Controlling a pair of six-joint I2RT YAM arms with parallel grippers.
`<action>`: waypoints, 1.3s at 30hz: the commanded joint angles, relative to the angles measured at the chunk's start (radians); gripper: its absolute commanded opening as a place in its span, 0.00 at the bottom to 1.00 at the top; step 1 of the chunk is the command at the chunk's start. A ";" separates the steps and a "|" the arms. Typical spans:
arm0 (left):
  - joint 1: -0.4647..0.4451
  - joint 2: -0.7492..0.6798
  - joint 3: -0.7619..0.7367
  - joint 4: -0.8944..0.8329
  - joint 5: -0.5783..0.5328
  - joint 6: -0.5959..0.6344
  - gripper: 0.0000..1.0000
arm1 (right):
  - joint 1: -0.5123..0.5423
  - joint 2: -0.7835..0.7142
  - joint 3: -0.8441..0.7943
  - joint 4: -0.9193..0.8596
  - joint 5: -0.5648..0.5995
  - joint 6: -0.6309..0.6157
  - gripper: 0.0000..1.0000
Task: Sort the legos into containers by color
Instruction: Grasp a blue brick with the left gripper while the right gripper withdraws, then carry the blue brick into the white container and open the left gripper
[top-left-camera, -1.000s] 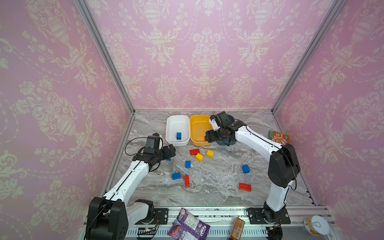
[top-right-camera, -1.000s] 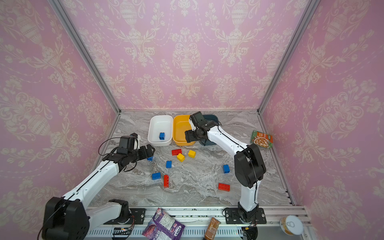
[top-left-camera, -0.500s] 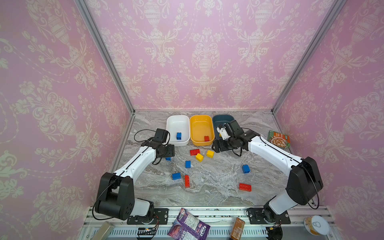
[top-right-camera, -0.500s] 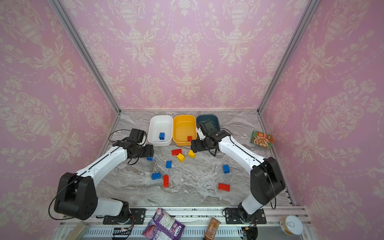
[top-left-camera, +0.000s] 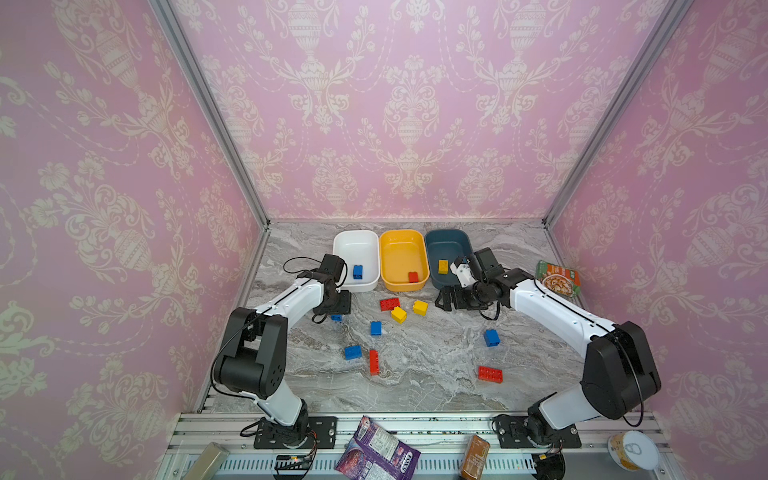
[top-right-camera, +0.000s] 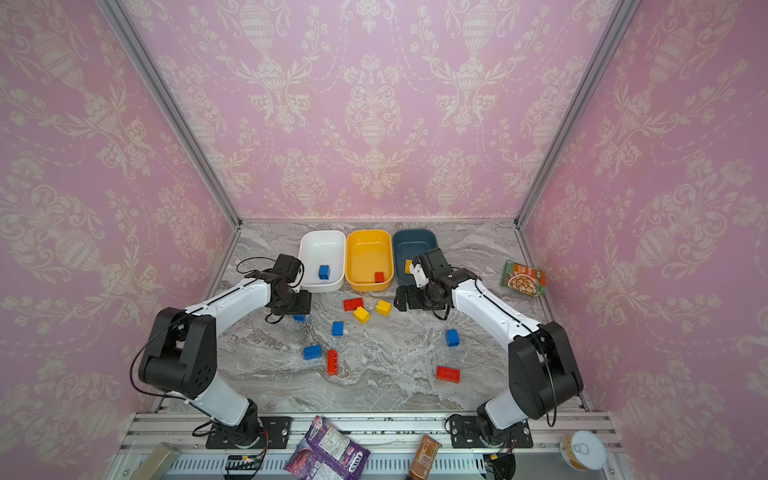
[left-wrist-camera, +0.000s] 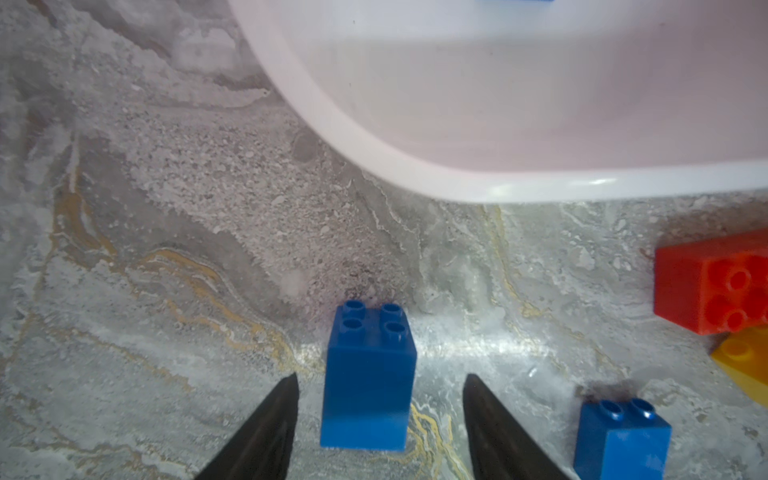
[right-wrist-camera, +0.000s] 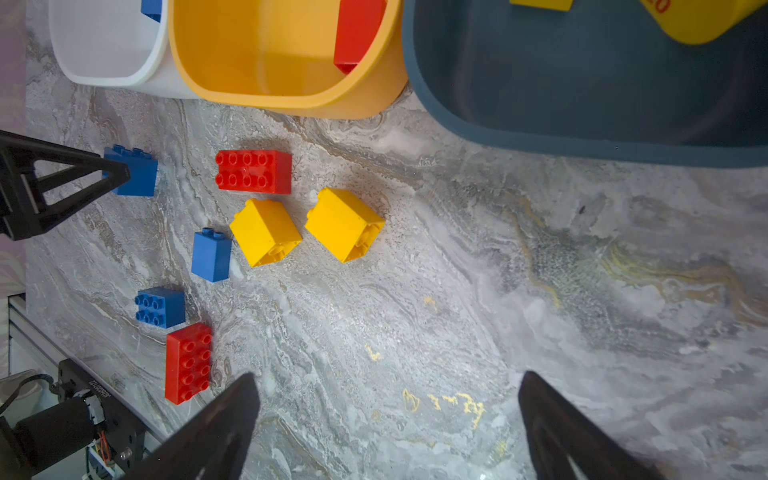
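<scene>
- The left gripper (left-wrist-camera: 379, 384) hangs low over the table (top-left-camera: 436, 386), jaws apart astride an upright blue brick (left-wrist-camera: 368, 374). Table shows on each side of the brick, so it grips nothing.
- That brick stands outside the white tub (top-left-camera: 356, 249), near its front wall.
- The right gripper (right-wrist-camera: 388, 378) is spread wide with nothing between its fingers, above the table just in front of the teal tub (top-left-camera: 446, 247).
- The tubs sit in a row at the back: white, yellow tub (top-left-camera: 401, 253), teal.
- The white tub holds a blue lego (top-left-camera: 358, 272), the yellow a red lego (top-left-camera: 413, 276), the teal a yellow lego (top-left-camera: 443, 267).
- Between the grippers lie a red block (top-left-camera: 389, 304), a yellow brick (top-left-camera: 398, 314) and a second yellow brick (top-left-camera: 420, 307), both tipped over, and a small blue block (top-left-camera: 375, 328).
- Nearer the front, a blue square (top-left-camera: 352, 352) lies just beside a long red brick (top-left-camera: 374, 362). Well to the right are a blue cube (top-left-camera: 491, 337) and a red bar (top-left-camera: 490, 373).
- A green packet (top-left-camera: 557, 277) lies by the right wall.
</scene>
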 joint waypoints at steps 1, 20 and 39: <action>-0.007 0.033 0.033 -0.004 -0.016 0.029 0.62 | -0.006 -0.036 -0.013 0.015 -0.026 0.022 0.99; -0.008 0.055 0.018 0.019 -0.025 0.006 0.33 | -0.023 -0.046 -0.029 0.024 -0.031 0.024 1.00; -0.077 -0.229 0.036 0.070 -0.013 -0.045 0.26 | -0.028 -0.060 -0.052 0.045 -0.045 0.043 1.00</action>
